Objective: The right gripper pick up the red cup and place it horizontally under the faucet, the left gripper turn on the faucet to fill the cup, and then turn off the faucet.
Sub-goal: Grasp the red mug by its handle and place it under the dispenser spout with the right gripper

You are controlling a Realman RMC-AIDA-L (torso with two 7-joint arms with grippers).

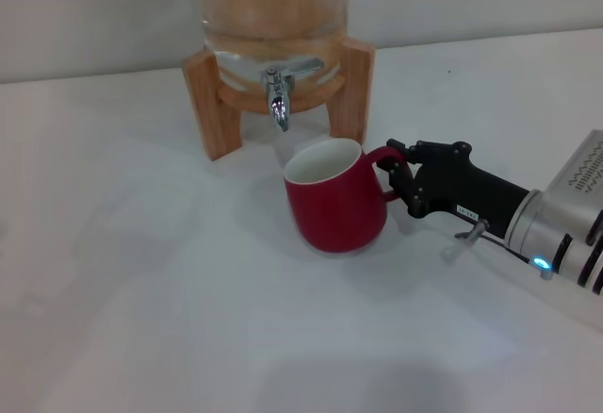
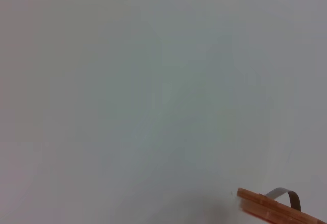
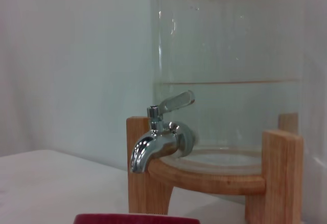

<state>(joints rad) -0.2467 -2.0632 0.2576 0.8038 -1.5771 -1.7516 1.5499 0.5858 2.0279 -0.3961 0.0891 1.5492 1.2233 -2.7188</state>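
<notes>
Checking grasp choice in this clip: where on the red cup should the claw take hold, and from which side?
The loop handle, from the robot's right. The red cup is tilted to the left below the faucet with its handle pointing right, where the right claw already grips it. The rounded body looks too wide to pinch securely.

The right claw (image 1: 394,173) reaches in low from the right, fingers closed.

glass jar (image 1: 273,3): upright on wooden stand (image 1: 209,102) | white table (image 1: 141,290) | pale wall (image 1: 75,8)
</notes>
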